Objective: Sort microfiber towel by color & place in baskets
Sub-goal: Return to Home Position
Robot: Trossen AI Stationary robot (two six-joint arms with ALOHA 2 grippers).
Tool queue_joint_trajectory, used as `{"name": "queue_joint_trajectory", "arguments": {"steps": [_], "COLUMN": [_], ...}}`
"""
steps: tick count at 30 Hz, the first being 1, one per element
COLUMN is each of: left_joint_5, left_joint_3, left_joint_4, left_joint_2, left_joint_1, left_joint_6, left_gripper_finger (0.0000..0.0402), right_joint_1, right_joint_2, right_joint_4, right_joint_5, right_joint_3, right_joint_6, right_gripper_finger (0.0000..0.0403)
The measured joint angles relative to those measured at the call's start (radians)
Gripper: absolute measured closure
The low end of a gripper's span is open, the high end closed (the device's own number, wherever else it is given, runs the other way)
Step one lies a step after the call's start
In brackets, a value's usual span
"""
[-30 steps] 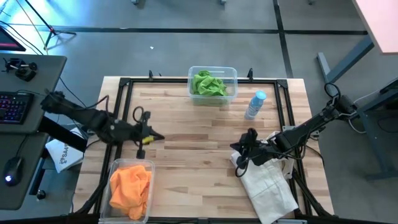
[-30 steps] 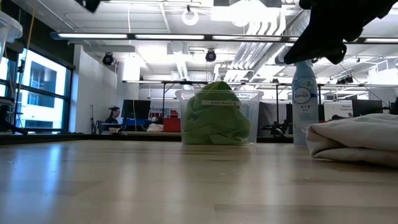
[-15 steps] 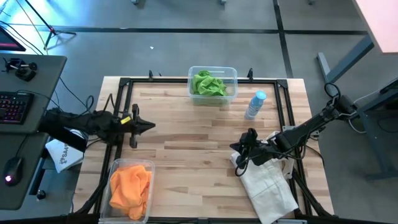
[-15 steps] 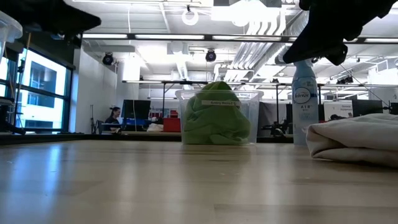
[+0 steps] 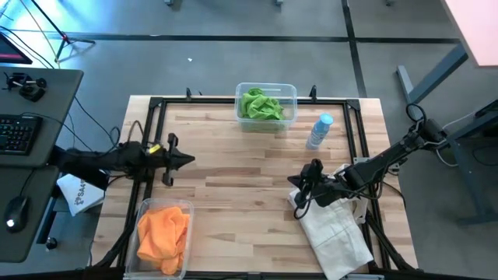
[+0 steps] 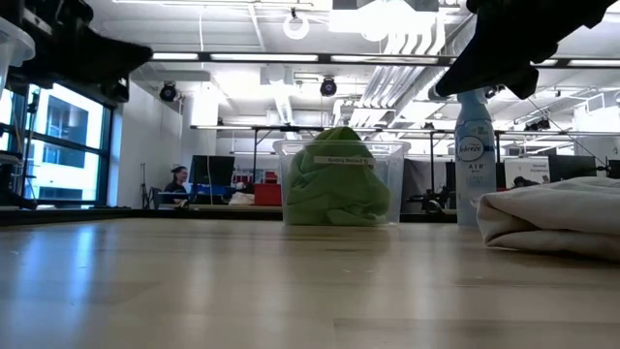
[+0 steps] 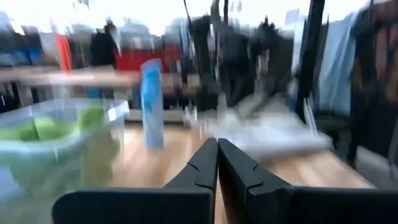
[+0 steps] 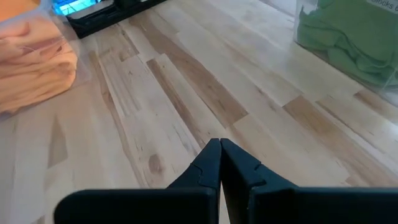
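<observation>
Both arms were over the wooden surface (image 5: 249, 167). Left arm (image 5: 109, 159) stretched level across its left edge; jaws pressed together, empty. Right arm (image 5: 381, 163) reached low above the off-white tote bag (image 5: 334, 233); jaws likewise closed, empty. Green microfiber towels (image 5: 259, 105) filled the far clear basket (image 5: 292, 92); orange towels (image 5: 162, 233) filled the near-left basket (image 5: 165, 202).

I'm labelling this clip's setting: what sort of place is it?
Probably a robotics lab in an open office: exposed ceiling pipes and strip lights, a keyboard workstation beside the wooden table, and a person seated at distant desks.
</observation>
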Motion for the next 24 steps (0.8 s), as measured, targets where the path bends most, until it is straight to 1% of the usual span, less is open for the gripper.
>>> {"name": "queue_joint_trajectory", "arguments": {"steps": [2, 4, 7, 11, 14, 17, 20, 24], "left_joint_5": [-0.003, -0.002, 0.008, 0.068, 0.121, 0.126, 0.124, 0.112], "left_joint_3": [-0.039, -0.039, -0.039, -0.039, -0.040, -0.039, -0.039, -0.039], "left_joint_4": [0.103, 0.107, 0.067, -0.023, -0.026, -0.044, -0.075, -0.074], "left_joint_2": [-0.030, -0.056, -0.061, -0.061, -0.061, -0.061, -0.060, -0.052], "left_joint_1": [0.010, 0.020, 0.031, 0.047, 0.058, 0.065, 0.065, 0.065], "left_joint_6": [0.000, 0.012, 0.035, 0.041, 0.041, 0.034, 0.018, -0.002], "left_gripper_finger": [0.0401, 0.0401, 0.0401, 0.0401, 0.0401, 0.0401, 0.0401, 0.0401], "right_joint_1": [0.000, 0.000, 0.000, 0.000, 0.000, -0.007, -0.023, -0.044], "right_joint_2": [0.000, 0.000, 0.000, 0.000, 0.000, 0.000, 0.000, 0.000], "right_joint_4": [0.000, 0.000, 0.000, 0.001, 0.001, 0.000, 0.000, 0.002], "right_joint_5": [0.004, 0.004, 0.004, 0.014, 0.036, 0.058, 0.058, 0.048], "right_joint_3": [0.000, 0.000, 0.000, 0.000, 0.000, 0.000, 0.000, 0.000], "right_joint_6": [0.000, 0.000, 0.000, 0.000, 0.000, -0.026, -0.065, -0.095], "right_gripper_finger": [0.0401, 0.0401, 0.0401, 0.0401, 0.0401, 0.0401, 0.0401, 0.0401]}}
